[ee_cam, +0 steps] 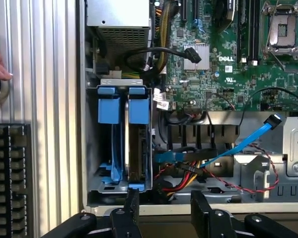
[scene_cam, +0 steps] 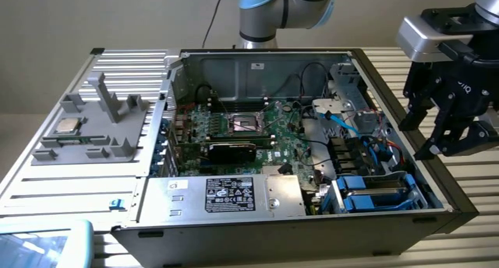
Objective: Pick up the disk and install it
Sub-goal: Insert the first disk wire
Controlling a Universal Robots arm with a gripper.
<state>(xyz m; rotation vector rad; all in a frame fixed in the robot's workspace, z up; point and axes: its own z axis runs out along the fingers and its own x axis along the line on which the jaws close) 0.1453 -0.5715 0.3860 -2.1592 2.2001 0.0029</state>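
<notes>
Over the case's (scene_cam: 273, 236) edge, at the exterior view's right, my gripper (scene_cam: 452, 144) is hanging open and empty, fingers (ee_cam: 131, 210) pointing down. Nearest it, the drive cage (ee_cam: 92, 148) is holding the disk (ee_cam: 138, 148) on edge in its blue frame. The motherboard (ee_cam: 213, 74) is showing DELL; the power supply (scene_cam: 234, 195) is carrying a black label.

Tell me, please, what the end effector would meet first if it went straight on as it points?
The open end effector would probably meet the computer case's side wall, or the cables just inside it beside the disk; depth is unclear.
</notes>
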